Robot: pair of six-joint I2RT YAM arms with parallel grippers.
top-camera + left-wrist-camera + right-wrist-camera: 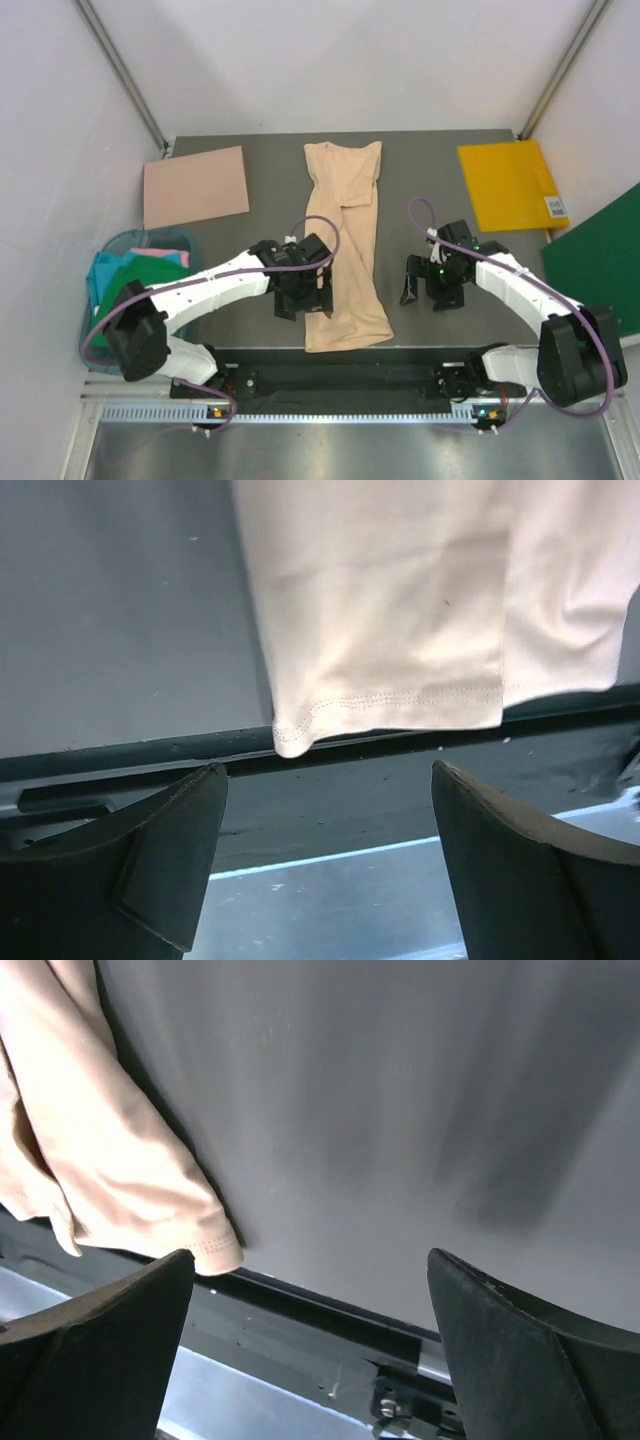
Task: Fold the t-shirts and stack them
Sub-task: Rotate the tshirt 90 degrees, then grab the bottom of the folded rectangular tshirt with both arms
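Plainly, both pairs of jaws stand spread and empty. The left gripper [300, 292] hangs just left of the beige t-shirt [345, 240], and the right gripper [425, 285] just to its right. The shirt lies mid-table as a long strip, its hem at the near edge. It looks soft, light and limp, and is probably best pinched at the near hem corners. There is room on both sides.

Beige t-shirt [345, 245]: folded lengthwise, laid flat in the middle of the table [420, 190].
I read it as one narrow strip running from the far side to the near edge, stitched hem at that edge. A teal t-shirt [100, 275], a green t-shirt [135, 272] and a pink t-shirt [165, 257] lie crumpled together in the bin [150, 237] at the table's left.
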